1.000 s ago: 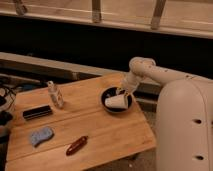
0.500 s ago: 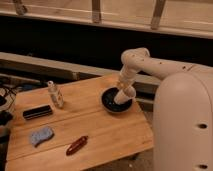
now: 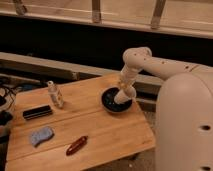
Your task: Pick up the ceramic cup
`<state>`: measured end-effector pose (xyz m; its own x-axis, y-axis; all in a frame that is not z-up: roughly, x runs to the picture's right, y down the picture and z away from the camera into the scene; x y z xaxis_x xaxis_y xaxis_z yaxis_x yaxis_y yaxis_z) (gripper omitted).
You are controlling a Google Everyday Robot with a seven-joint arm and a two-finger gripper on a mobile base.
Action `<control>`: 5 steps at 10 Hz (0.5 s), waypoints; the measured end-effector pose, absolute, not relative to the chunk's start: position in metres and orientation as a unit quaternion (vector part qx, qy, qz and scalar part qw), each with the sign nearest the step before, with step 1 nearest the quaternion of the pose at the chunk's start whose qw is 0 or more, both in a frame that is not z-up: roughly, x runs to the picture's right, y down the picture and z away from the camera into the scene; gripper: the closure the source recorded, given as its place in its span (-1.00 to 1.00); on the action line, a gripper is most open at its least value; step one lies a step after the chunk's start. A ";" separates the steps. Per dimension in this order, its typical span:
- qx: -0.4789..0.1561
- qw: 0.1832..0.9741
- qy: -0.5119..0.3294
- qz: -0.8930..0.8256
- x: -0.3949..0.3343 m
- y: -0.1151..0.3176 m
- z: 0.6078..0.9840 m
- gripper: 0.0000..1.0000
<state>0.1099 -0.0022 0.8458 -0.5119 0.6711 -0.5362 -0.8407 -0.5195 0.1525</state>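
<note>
- Camera view: we find the ceramic cup [image 3: 121, 97] tilted in the dark dish [image 3: 111, 103] near the desk's [image 3: 100, 130] far right edge.
- Gripper [image 3: 125, 93] sits directly at the cup's upper end; we cannot tell its opening.

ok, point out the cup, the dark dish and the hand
cup [image 3: 121, 96]: camera view, white side wall.
dark dish [image 3: 108, 102]: camera view, left rim.
hand [image 3: 125, 90]: camera view, over the dish at the cup.
</note>
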 end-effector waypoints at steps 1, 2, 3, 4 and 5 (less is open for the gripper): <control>-0.203 0.454 0.198 0.845 0.107 -0.011 0.840 0.77; -0.198 0.459 0.195 0.844 0.103 -0.019 0.833 0.58; -0.200 0.453 0.196 0.847 0.105 -0.023 0.829 0.51; -0.204 0.449 0.197 0.847 0.110 -0.022 0.827 0.55; -0.211 0.448 0.201 0.845 0.113 -0.016 0.829 0.74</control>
